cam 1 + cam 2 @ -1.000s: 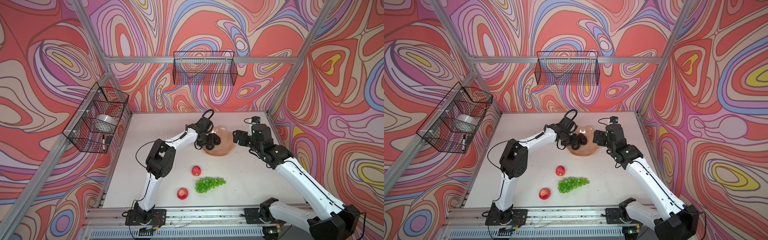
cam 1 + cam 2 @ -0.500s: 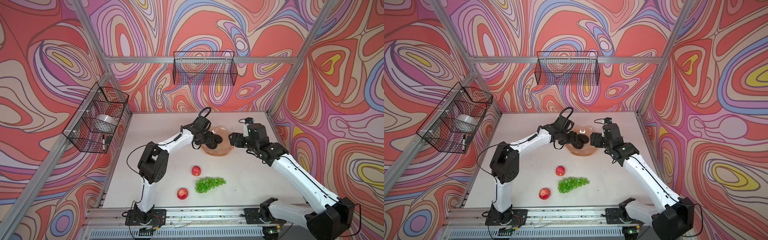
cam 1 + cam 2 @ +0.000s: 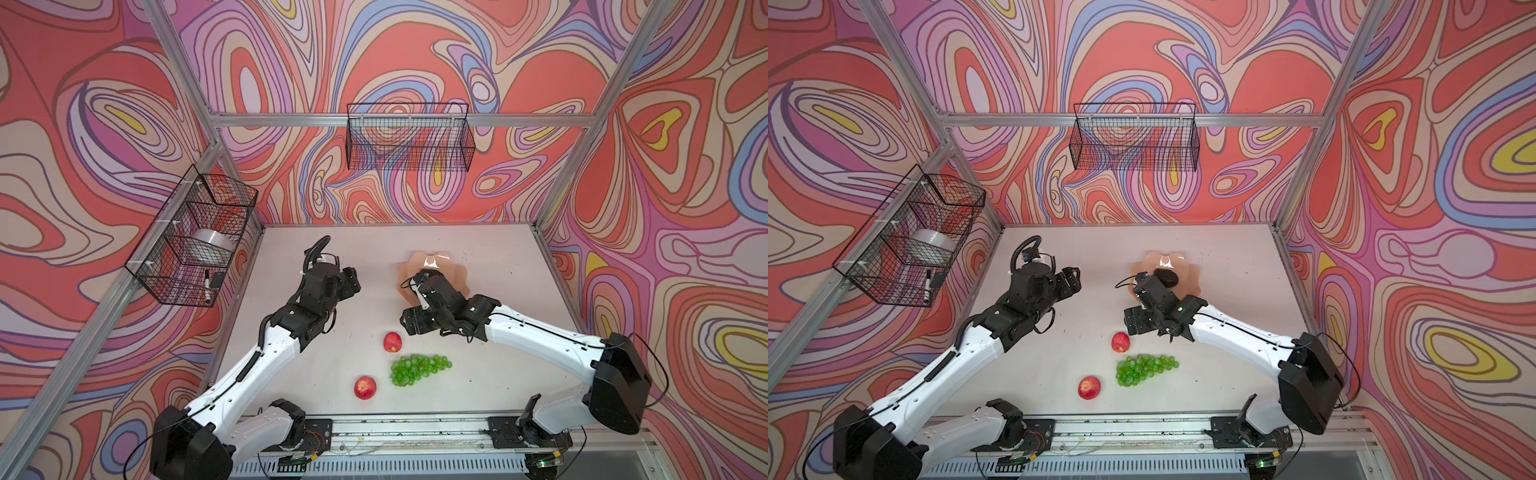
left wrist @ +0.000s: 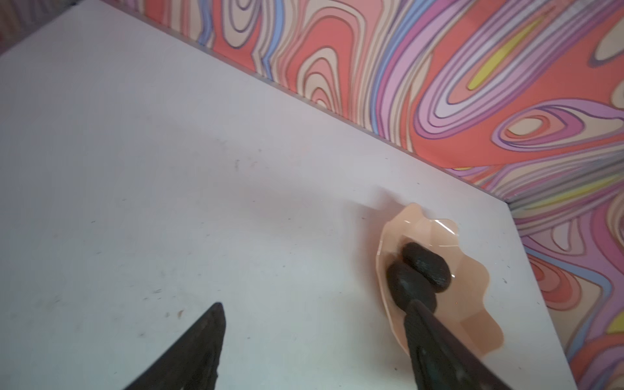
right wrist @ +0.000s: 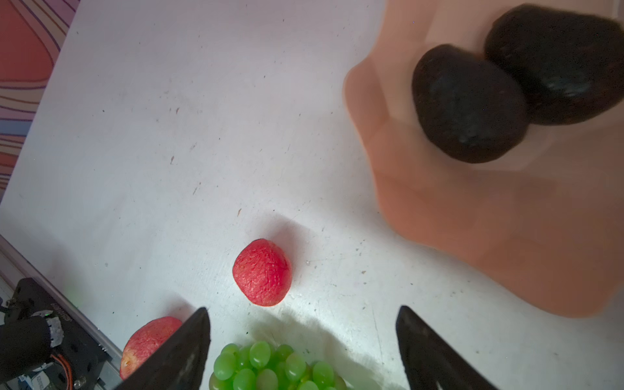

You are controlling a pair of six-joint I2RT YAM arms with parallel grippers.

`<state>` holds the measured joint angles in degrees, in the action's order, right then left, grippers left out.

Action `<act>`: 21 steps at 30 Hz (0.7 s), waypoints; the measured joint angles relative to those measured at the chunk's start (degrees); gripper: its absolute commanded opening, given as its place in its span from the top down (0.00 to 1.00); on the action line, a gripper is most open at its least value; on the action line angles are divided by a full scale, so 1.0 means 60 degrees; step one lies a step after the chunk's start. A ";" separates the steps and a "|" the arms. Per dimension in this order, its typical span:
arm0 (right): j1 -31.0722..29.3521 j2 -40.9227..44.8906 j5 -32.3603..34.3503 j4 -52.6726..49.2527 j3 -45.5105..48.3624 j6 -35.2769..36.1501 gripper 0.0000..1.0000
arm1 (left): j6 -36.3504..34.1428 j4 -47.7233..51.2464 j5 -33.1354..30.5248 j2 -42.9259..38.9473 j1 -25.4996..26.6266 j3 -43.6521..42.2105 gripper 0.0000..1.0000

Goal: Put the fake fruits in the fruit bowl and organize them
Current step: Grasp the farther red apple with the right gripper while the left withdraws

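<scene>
1. Left gripper (image 3: 352, 281) (image 3: 1073, 277): fingers stand wide apart, with nothing between them and nothing touched. It sits over bare table (image 3: 374, 249), well to the left of the bowl. In the left wrist view (image 4: 314, 304) only tabletop shows in the gap between the fingers, and one finger (image 4: 435, 341) crosses in front of the bowl's edge.
2. Right gripper (image 3: 411, 322) (image 3: 1133, 321): fingers are also spread, holding nothing. It hangs over the table between the bowl and the far apple, close to both. In the right wrist view (image 5: 302, 308) the gap between the fingers frames the grapes and some table. The far apple lies just ahead of the tips and is not touched.
3. Apples, count two, both red and both on the table outside the bowl. The near apple (image 3: 365, 387) (image 3: 1089, 387) (image 5: 148, 341) is leftmost, toward the front rail. The far apple (image 3: 392, 342) (image 3: 1120, 342) (image 5: 262, 271) sits a little right of it and farther back. The two are apart.
4. Grapes (image 3: 417, 369) (image 3: 1144, 369) (image 5: 270, 368), count one green bunch. It lies on the table just right of the apples, near both, and outside the bowl.
5. Bowl (image 3: 432, 259) (image 3: 1190, 280) (image 4: 472, 320) (image 5: 472, 219), count one. It is peach with a scalloped rim, stands toward the back of the table right of centre, and is partly hidden by the right wrist in both top views.
6. Avocados, count two, both dark, both inside the bowl and touching each other (image 4: 427, 266) (image 4: 405, 287) (image 5: 466, 104) (image 5: 560, 64). Only one shows in a top view (image 3: 1166, 277).
7. Wire baskets, count two, on the walls: one at left (image 3: 187, 241), one at the back (image 3: 409, 137).
</scene>
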<state>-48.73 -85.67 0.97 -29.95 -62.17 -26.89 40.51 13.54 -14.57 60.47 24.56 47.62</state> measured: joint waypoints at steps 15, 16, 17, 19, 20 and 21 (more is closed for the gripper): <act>-0.0849 -0.2932 -0.0331 0.0743 -0.0754 -0.0576 0.16 | 0.0470 0.1821 -0.1202 -0.2783 -0.0470 -0.1581 0.11; -0.0849 -0.3027 -0.0339 0.0790 -0.0772 -0.0597 0.18 | 0.0470 0.1865 -0.1242 -0.2841 -0.0470 -0.1585 0.11; -0.0849 -0.3136 -0.0342 0.0841 -0.0780 -0.0623 0.21 | 0.0474 0.1927 -0.1275 -0.2903 -0.0470 -0.1588 0.10; -0.0852 -0.3253 -0.0350 0.0852 -0.0780 -0.0681 0.30 | 0.0474 0.2025 -0.1330 -0.3020 -0.0470 -0.1606 0.10; -0.0852 -0.3279 -0.0350 0.0852 -0.0783 -0.0703 0.34 | 0.0477 0.2065 -0.1341 -0.3078 -0.0470 -0.1628 0.10; -0.0852 -0.3279 -0.0350 0.0852 -0.0787 -0.0725 0.37 | 0.0481 0.2124 -0.1348 -0.3133 -0.0470 -0.1657 0.10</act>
<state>-53.84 -105.34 -1.13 -24.84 -66.89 -31.24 43.40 26.28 -22.65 41.67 21.74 37.67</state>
